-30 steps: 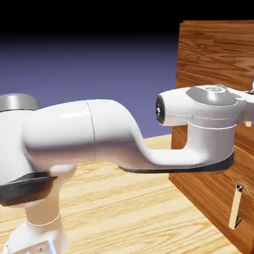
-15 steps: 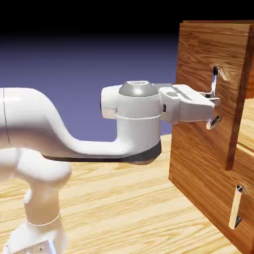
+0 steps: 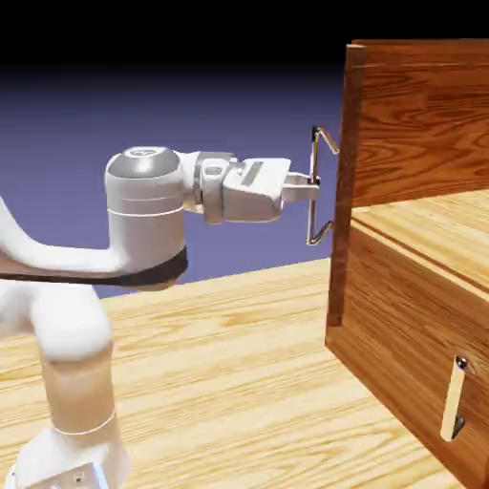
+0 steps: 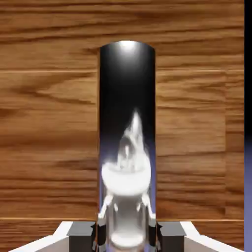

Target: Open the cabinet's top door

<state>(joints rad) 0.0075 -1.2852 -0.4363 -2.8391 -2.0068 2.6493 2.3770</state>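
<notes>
The gripper (image 3: 311, 181) clenches the top door's (image 3: 341, 181) silver handle (image 3: 318, 187) (lower panel's cream handle (image 3: 453, 398) apart below).

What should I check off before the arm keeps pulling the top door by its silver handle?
1. Grip on the handle: ok. The gripper is shut on the silver handle; in the hand view the bar sits between the fingertips.
2. Top door off the cabinet: ok. It stands swung out, seen nearly edge-on, with the inside exposed.
3. Door fully open: cannot tell; its limit is not shown.
4. Lower door with the cream handle: ok, flush and untouched.
5. Arm clear of the door edge: ok. Only the gripper meets the door, at the handle.
6. Grip centred along the handle: ok, roughly mid-height.
</notes>
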